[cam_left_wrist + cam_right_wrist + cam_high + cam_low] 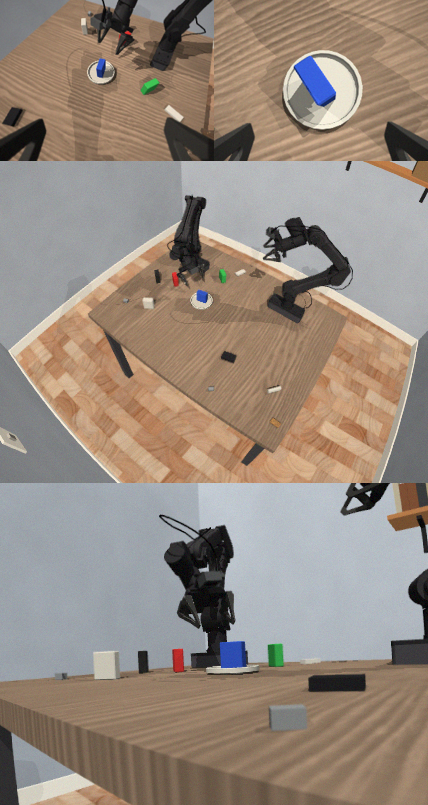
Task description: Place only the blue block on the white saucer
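Note:
The blue block lies on the white saucer, which sits flat and right side up on the table. The right wrist view looks straight down on the block and saucer. My right gripper is open and empty, raised above and behind the saucer; its fingertips show at the bottom corners of the right wrist view. My left gripper is open and empty, held high and far from the saucer. The left wrist view shows the block, the saucer and the right gripper.
A red block, a black block, a green block and a white bar stand behind the saucer. A cream cube lies to its left. A flat black block and small pieces lie near the front edge.

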Controlling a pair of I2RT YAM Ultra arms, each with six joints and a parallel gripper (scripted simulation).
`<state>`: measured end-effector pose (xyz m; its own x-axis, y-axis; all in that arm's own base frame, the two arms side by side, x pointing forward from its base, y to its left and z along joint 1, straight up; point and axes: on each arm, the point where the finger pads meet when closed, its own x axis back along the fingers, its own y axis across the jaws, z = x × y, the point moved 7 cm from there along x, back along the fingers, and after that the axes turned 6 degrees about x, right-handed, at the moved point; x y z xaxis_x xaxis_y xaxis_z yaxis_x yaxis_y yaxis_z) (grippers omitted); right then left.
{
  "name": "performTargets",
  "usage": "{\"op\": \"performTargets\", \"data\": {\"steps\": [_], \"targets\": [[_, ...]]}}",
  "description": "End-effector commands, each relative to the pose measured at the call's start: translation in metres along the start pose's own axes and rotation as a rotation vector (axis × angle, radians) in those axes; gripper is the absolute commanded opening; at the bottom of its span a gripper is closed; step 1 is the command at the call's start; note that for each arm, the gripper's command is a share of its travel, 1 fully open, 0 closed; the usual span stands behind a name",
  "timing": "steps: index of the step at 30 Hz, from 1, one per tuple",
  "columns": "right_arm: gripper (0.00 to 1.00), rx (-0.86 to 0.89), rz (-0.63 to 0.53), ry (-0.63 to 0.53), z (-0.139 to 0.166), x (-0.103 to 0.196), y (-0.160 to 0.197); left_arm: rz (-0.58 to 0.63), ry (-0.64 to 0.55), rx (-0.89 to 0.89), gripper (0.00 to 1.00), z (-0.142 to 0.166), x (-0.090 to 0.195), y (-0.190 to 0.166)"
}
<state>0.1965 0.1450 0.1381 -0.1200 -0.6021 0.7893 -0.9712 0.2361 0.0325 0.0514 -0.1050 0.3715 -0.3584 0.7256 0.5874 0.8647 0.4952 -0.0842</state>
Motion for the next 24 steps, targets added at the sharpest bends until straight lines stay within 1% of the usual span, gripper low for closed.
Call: {"op": "performTargets", "data": {"steps": [1, 4, 6, 8, 10, 15, 18, 24], "targets": [[1.0, -0.197, 0.181, 0.109, -0.013, 0.007, 0.007, -0.001, -0.011, 0.0, 1.0, -0.002, 0.002, 0.0], [1.0, -0.252, 0.232, 0.154, -0.022, 0.008, 0.018, -0.001, -0.011, 0.0, 1.0, -0.002, 0.002, 0.0], [1.0, -0.282, 0.251, 0.195, -0.027, 0.005, 0.025, -0.001, -0.011, 0.0, 1.0, -0.002, 0.002, 0.0], [1.0, -0.298, 0.268, 0.212, -0.032, 0.005, 0.03, -0.001, -0.011, 0.0, 1.0, -0.002, 0.002, 0.0], [1.0, -0.298, 0.268, 0.212, -0.032, 0.005, 0.03, -0.001, -0.011, 0.0, 1.0, -0.002, 0.002, 0.0], [1.0, -0.306, 0.283, 0.233, -0.044, 0.003, 0.039, -0.001, -0.011, 0.0, 1.0, -0.002, 0.002, 0.0], [1.0, -0.28, 0.268, 0.213, -0.051, 0.002, 0.042, -0.001, -0.011, 0.0, 1.0, -0.002, 0.002, 0.0], [1.0, -0.277, 0.267, 0.205, -0.052, 0.003, 0.042, -0.001, -0.011, 0.0, 1.0, -0.002, 0.002, 0.0]]}}
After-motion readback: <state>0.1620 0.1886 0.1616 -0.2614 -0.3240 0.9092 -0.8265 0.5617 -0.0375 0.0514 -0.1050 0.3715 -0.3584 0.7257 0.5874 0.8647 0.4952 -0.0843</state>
